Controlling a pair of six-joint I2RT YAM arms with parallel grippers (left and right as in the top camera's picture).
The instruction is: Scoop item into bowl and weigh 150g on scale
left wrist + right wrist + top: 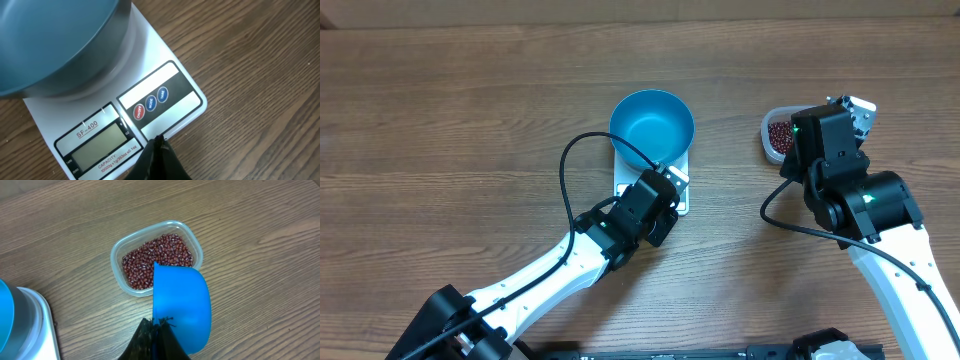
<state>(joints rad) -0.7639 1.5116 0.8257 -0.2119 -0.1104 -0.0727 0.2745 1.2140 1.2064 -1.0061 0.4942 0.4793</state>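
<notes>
Closed left gripper (157, 146) angles down at the front edge of the flat white scale (156, 54), marked "SF-400"; right gripper (157, 328) clamps a bright blue plastic scoop (181, 302).

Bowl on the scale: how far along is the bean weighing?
Done: the bowl sits on the scale. In hand: the right gripper holds the scoop over the tub of beans; the shut left gripper hovers by the scale's buttons. Left: the bowl looks empty and the display blank, so all scooping and weighing.
</notes>
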